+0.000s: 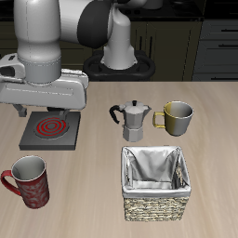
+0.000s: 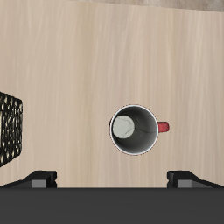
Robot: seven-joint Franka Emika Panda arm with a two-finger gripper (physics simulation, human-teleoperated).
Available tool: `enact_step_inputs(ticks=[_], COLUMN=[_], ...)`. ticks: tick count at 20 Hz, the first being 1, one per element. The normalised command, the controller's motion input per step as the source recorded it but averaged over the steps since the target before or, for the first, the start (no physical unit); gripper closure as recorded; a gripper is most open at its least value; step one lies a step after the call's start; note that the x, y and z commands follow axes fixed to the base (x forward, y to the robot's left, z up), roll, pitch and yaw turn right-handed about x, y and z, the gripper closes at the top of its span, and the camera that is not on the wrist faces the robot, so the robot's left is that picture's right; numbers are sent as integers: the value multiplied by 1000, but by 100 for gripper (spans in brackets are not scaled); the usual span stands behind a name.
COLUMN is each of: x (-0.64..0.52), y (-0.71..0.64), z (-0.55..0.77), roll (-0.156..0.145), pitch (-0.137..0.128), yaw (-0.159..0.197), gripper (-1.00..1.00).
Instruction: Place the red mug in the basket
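The red mug [image 1: 28,181] stands upright near the table's front edge, its handle pointing away from the basket. From the wrist view I look straight down into the red mug [image 2: 134,129], with its pale inside and red handle showing. My gripper [image 1: 46,109] hangs high above the table, over the mug's area, open and empty. In the wrist view the gripper [image 2: 114,179] shows both fingertips spread wide apart, well clear of the mug. The woven basket [image 1: 156,200] with a pale cloth lining sits farther along the front edge, with nothing in it.
A dark hot plate [image 1: 48,128] with a red coil lies behind the red mug; the basket's edge [image 2: 7,127] shows in the wrist view. A metal moka pot [image 1: 133,119] and an olive-yellow mug [image 1: 177,115] stand behind the basket.
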Motion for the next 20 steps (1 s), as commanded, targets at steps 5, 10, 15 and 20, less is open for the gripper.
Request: enact_step_inputs(ticks=[5, 10, 15, 20], x=[84, 93, 59, 33], y=[36, 2, -5, -36], z=[-159, -225, -197, -155], roll=[14, -7, -4, -2], pitch=[13, 5, 10, 5], yaw=[6, 11, 19, 17], gripper=[-100, -100, -100, -100])
